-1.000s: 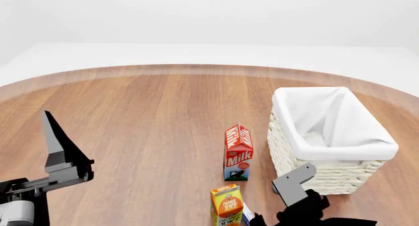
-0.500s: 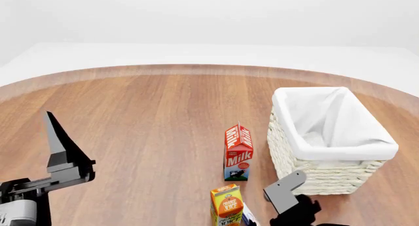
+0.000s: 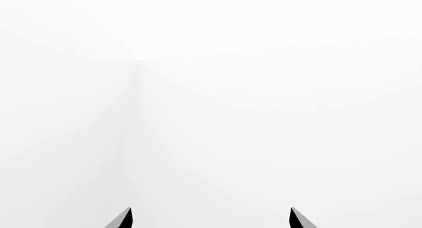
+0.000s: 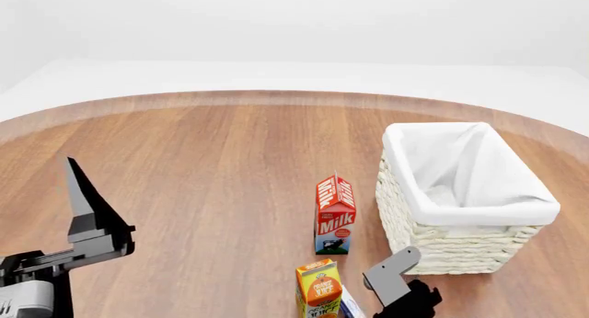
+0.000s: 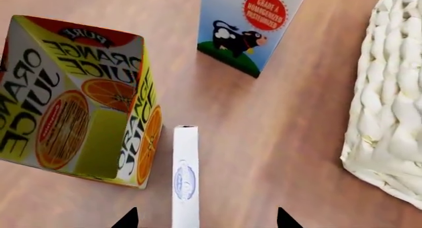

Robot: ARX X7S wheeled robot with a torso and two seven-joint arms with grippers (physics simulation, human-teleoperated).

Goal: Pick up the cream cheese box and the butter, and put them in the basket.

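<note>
Only a sliver of the cream cheese box (image 4: 349, 305) clears our open right gripper (image 5: 205, 219); our left gripper (image 3: 209, 219) gapes too; butter unseen.

Cream cheese box (image 5: 185, 178) lies just beside the orange juice carton (image 5: 79, 99), which blocks that flank. Bare table (image 5: 283, 139) on its other side, up to the basket (image 5: 396, 109). Milk carton (image 5: 254, 25) stands beyond, apart.
</note>
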